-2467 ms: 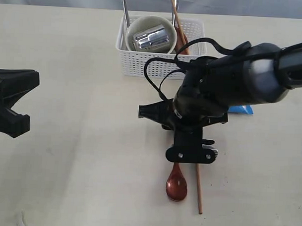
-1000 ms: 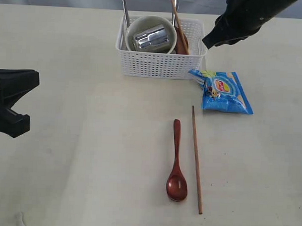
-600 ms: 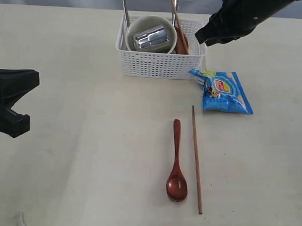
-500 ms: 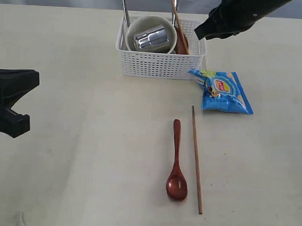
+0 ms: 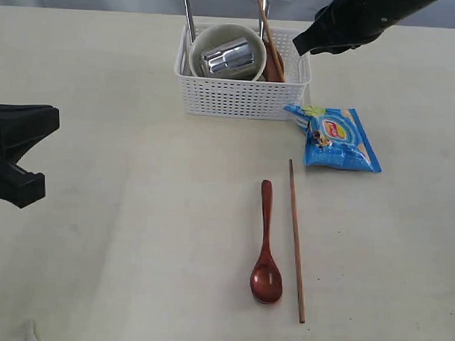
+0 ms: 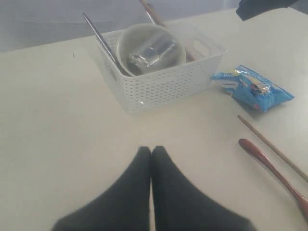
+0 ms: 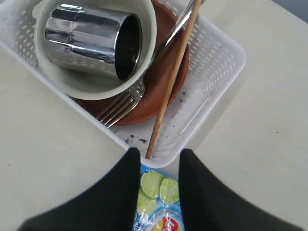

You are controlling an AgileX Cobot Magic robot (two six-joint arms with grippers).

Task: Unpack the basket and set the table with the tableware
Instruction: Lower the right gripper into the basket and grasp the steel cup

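The white basket (image 5: 241, 96) stands at the table's far side. In it a cream bowl (image 5: 210, 37) holds a shiny steel cup (image 5: 230, 57) lying on its side, over a brown plate (image 7: 166, 91). A knife (image 5: 189, 19), a fork (image 7: 122, 107) and one chopstick (image 7: 171, 77) lean inside too. The wooden spoon (image 5: 266, 247) and the other chopstick (image 5: 295, 240) lie side by side on the table (image 5: 135, 235). My right gripper (image 7: 159, 156) hovers open and empty above the basket's right corner. My left gripper (image 6: 151, 150) is shut and empty, far left.
A blue chip bag (image 5: 335, 137) lies on the table just right of the basket's front corner, under my right gripper. Bare tabletop stretches between the left gripper and the spoon.
My right arm has left the spoon and chopstick on the table, risen and swung back to the basket's right corner, where it now holds still. The left arm has not moved.
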